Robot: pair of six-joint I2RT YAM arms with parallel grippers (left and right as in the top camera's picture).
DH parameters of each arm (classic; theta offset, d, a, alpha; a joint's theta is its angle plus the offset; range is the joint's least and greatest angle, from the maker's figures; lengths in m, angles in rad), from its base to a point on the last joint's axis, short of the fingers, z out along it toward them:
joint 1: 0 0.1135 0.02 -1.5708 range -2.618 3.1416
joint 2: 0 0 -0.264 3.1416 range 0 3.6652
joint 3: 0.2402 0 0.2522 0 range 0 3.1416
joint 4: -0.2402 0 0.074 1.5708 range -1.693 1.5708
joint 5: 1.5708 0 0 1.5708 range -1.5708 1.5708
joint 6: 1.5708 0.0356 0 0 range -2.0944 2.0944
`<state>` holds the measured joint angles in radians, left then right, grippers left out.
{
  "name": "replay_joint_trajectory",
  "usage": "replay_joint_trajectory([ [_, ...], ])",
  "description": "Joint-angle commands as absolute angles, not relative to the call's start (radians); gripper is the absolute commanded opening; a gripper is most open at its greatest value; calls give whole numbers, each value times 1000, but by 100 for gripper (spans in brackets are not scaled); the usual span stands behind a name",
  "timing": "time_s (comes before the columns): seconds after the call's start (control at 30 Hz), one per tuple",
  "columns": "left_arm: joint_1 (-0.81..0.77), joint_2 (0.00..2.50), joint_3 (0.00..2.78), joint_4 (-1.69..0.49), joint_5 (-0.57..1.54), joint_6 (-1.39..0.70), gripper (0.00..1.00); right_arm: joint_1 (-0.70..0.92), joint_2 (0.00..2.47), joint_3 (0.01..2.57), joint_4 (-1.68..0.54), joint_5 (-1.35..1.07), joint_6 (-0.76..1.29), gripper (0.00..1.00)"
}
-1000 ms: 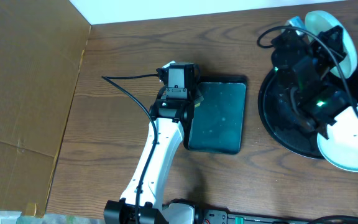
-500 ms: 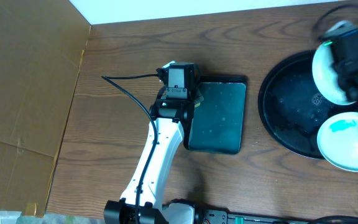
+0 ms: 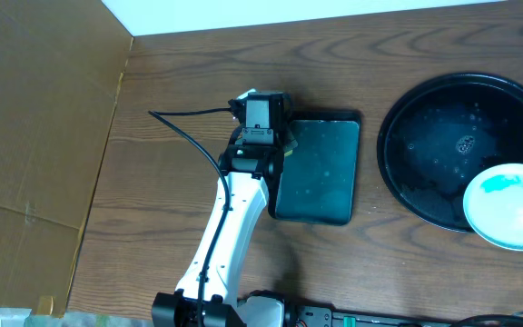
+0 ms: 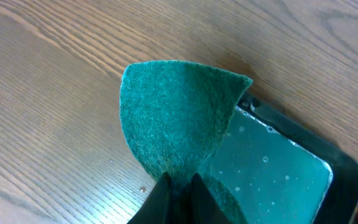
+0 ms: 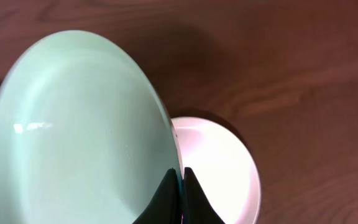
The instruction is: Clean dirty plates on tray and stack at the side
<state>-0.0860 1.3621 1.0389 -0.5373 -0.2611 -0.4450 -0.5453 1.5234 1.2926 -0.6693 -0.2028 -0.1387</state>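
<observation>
Catching bright, even light from above across the brown wood-grain table (image 3: 152, 227) in the overhead view, throwing only faint, soft shadows. Blowing out to flat white along the white strip (image 3: 334, 9) at the far edge. Glinting in tiny specks on the large round black tray (image 3: 407, 136). Rendering the fuzzy green scouring pad (image 4: 173, 112) crisply at the left wrist. Looking dimmer and reddish at the right wrist, showing one small highlight on the pale-aqua round plate (image 5: 73, 137) and casting dark shadow along the upper rim of the small white round plate (image 5: 222, 168).

Teal-stained plate (image 3: 508, 205) on black tray (image 3: 425, 136); aqua plate (image 5: 73, 137) tilted above white plate (image 5: 219, 168).
</observation>
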Motion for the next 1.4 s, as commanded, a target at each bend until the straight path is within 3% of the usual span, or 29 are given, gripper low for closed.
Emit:
replay_joint_trajectory([
  [0.0,-83,1358,1038,-531,-270,-448,7,-657,1559,1235,-641,-322,-50,1],
  [0.37,-84,1358,1038,-530,-270,-448,7,-808,1639,995,-400,-304,112,1],
  [0.43,-84,1358,1038,-530,-270,-448,7,-807,1639,971,-369,-304,112,16],
  [0.53,-84,1358,1038,-530,-270,-448,7,-799,1639,963,-355,-308,121,66],
  [0.63,-84,1358,1038,-525,-270,-448,7,-794,1639,963,-356,-393,146,80],
  [0.8,-84,1359,1038,-518,-270,-487,7,-751,1639,963,-357,-660,145,81],
  [0.87,-84,1359,1038,-518,-270,-501,7,-704,1639,963,-375,-736,145,86],
  [0.93,-84,1359,1038,-516,-270,-500,7,-649,1637,963,-411,-757,145,99],
  [1.0,-84,1359,1038,-515,-270,-500,7,-592,1628,963,-464,-731,145,99],
  [1.13,-84,1359,1038,-516,-270,-500,8,-498,1575,963,-558,-484,259,99],
  [1.37,-84,1359,1038,-507,-270,-512,8,-257,1349,964,-819,166,578,99],
])
